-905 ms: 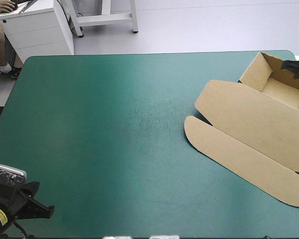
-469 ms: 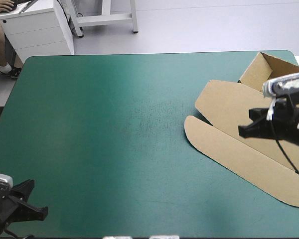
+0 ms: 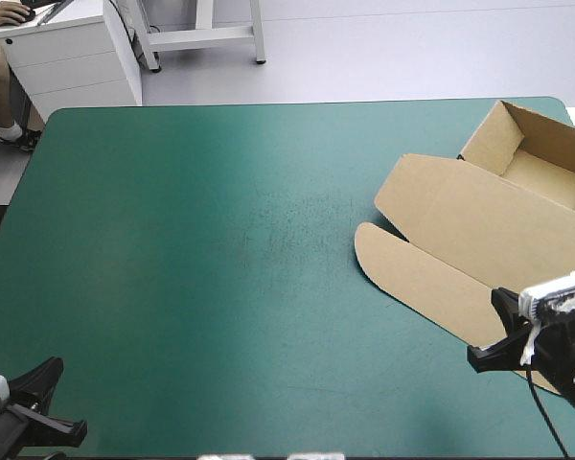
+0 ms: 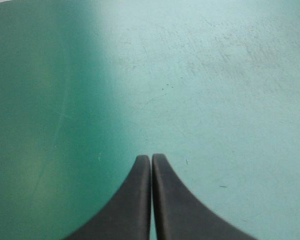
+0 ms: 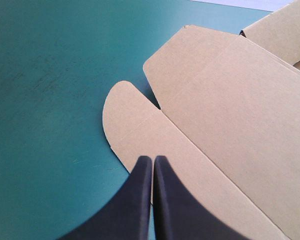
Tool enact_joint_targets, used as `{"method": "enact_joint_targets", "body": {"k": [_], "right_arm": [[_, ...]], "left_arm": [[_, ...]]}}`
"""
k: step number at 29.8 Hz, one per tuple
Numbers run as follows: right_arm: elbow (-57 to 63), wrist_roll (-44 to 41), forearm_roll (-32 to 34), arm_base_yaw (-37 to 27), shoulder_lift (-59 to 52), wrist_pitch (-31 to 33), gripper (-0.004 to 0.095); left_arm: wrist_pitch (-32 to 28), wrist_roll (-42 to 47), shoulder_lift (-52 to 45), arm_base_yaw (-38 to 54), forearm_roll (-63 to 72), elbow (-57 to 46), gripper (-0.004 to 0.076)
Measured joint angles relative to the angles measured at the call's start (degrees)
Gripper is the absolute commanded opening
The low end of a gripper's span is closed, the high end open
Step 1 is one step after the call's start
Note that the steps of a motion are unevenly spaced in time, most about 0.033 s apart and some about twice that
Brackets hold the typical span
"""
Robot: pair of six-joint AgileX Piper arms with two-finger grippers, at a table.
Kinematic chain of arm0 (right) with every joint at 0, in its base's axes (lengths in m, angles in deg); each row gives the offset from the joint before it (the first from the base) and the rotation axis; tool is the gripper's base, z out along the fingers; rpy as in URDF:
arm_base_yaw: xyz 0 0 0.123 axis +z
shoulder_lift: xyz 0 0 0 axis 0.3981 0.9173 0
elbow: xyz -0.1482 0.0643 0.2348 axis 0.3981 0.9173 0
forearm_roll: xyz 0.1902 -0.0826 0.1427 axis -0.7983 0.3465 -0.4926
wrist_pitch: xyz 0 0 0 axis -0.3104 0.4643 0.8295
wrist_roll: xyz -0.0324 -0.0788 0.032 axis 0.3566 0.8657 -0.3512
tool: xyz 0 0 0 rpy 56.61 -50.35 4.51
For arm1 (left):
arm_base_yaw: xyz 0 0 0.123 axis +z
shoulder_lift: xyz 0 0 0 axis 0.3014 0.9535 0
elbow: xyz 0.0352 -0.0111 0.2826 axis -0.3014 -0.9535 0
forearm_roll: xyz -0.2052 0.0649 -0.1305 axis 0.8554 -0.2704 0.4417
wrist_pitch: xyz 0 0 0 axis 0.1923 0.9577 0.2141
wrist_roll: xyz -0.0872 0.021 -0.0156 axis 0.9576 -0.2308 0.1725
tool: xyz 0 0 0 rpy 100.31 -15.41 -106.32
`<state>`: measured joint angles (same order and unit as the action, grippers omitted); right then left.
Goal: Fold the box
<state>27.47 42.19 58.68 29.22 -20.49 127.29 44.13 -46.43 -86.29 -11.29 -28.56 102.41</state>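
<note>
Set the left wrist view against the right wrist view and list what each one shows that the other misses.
Only the left wrist view: the left gripper, shut, over bare teal-green cover with nothing else in sight. Only the right wrist view: the right gripper, shut, its tips over the rounded flap of the box, with the flat lid and a raised tray wall beyond. Both: the teal-green cover and a pair of black fingers meeting in a point.

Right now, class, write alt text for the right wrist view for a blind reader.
The shut right gripper points at the rounded end flap of the brown box, whose lid lies flat on the teal-green cover. Raised tray walls show beyond the lid.
</note>
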Motion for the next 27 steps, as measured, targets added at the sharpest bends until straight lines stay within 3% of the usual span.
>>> {"method": "enact_joint_targets", "body": {"k": [12, 27], "right_arm": [[15.5, 0.4, 0.3, 0.0, -16.1, -8.8, -0.0005], [22.1, -4.5, 3.3, 0.0, -27.5, -8.2, -0.0005]], "left_arm": [[-3.7, 0.0, -4.3, 0.0, 0.0, -4.7, -0.0010], [-3.7, 0.0, -4.3, 0.0, 0.0, -4.8, -0.0010]]}}
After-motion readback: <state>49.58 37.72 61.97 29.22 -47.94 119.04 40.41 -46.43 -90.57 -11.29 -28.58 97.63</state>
